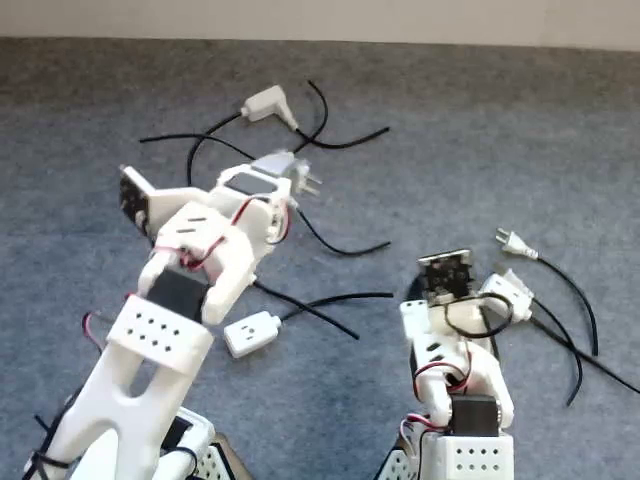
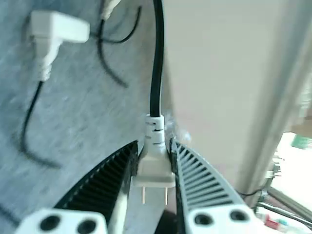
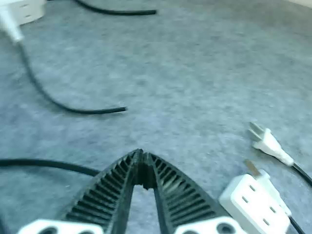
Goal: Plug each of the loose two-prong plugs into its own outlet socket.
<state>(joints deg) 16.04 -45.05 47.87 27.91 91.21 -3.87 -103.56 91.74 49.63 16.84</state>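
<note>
Done: I count 0 plugs seated
Left gripper [image 2: 153, 146]: pinching 1 two-prong plug [image 2: 155, 165]
Right gripper [image 3: 142, 155]: pressed together, empty
Remaining: both plugs; second plug [image 1: 510, 240] loose, right of frame

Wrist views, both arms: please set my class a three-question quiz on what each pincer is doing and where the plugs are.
1. True or false: the left pincer is shut on a two-prong plug.
2. The right pincer is: A) open around a cable; B) shut and empty; C) shut on a plug.
3. In the right wrist view, what lies close to the white socket without being plugged into it?
Key: 1 true; 2 B; 3 the loose plug.
</note>
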